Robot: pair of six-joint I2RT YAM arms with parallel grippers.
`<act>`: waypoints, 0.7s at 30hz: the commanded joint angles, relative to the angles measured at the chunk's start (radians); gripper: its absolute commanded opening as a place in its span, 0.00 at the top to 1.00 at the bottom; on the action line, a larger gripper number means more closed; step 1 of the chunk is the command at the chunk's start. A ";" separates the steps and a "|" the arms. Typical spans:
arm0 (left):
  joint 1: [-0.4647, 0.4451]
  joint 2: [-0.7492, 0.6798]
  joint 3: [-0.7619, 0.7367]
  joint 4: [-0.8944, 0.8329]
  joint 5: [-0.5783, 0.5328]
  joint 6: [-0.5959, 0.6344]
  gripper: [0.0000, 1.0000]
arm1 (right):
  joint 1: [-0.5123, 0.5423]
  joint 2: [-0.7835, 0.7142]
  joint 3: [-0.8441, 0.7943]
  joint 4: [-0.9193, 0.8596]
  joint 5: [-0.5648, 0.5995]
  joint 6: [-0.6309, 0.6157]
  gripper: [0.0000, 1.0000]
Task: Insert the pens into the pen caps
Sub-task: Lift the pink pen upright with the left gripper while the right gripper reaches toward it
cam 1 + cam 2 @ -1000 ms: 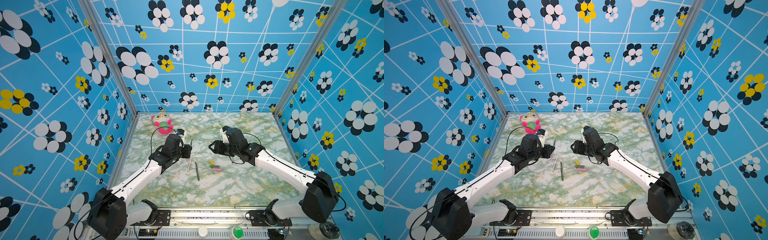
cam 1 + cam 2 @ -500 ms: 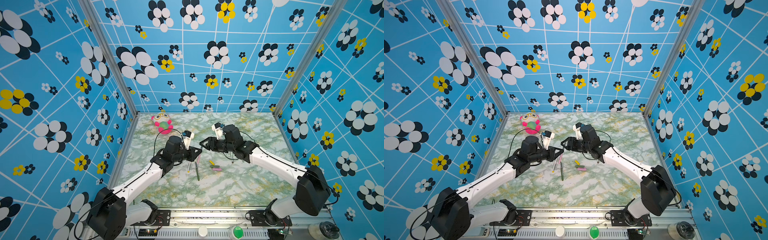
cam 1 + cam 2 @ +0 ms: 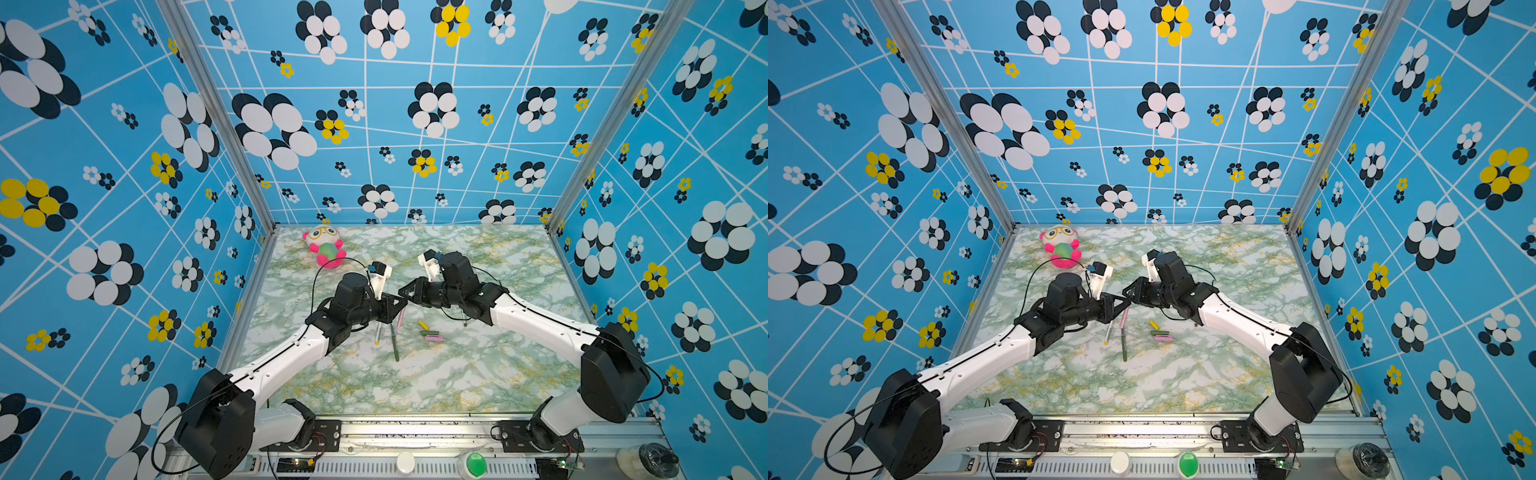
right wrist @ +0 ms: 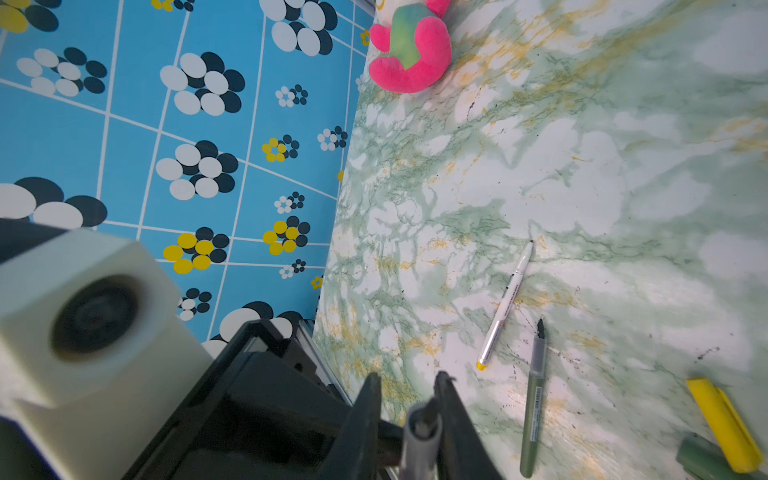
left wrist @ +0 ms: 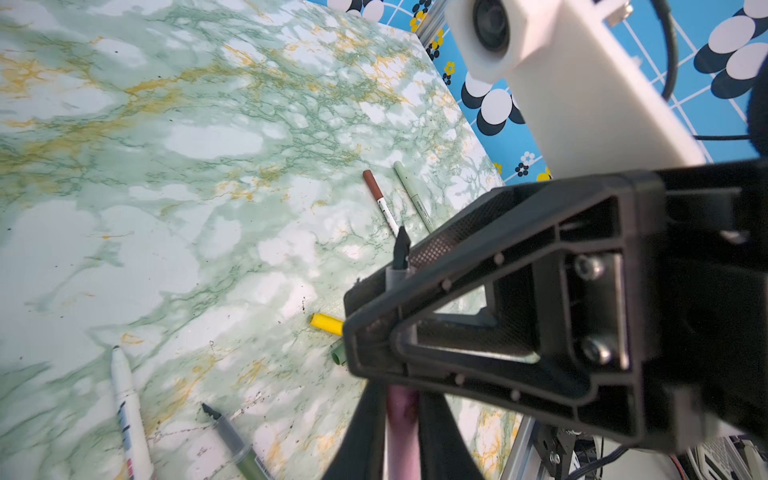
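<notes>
Only fine print runs along the barrels of the white pen [image 4: 505, 305] and the dark green pen [image 4: 533, 407], and it is too small to read. There are five pens in all. Those two lie uncapped, side by side on the marbled table [image 3: 457, 374]. A brown-capped pen [image 5: 380, 203] and a pale green capped pen [image 5: 411, 195] lie together beyond the right gripper in the left wrist view, and the right arm hides most of them in both top views. The fifth, the pink pen [image 5: 402, 432], is held above the table. The left gripper [image 5: 401, 395] is clamped on its pink barrel, with the grey front end and black nib poking out. The right gripper [image 4: 408, 380] meets it nose to nose, its jaws set narrowly either side of that grey end. Whether they press on it I cannot tell. Three loose caps lie near the uncapped pens: the yellow cap [image 4: 721, 422] just beside the dark green cap [image 4: 702, 461], and the pink cap [image 3: 433, 339] next to them. One plush toy [image 3: 325, 248] sits at the back left corner, well apart.
</notes>
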 commanded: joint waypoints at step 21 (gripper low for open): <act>-0.006 -0.072 -0.047 -0.070 -0.001 0.016 0.70 | 0.011 -0.012 0.096 -0.066 0.000 -0.102 0.89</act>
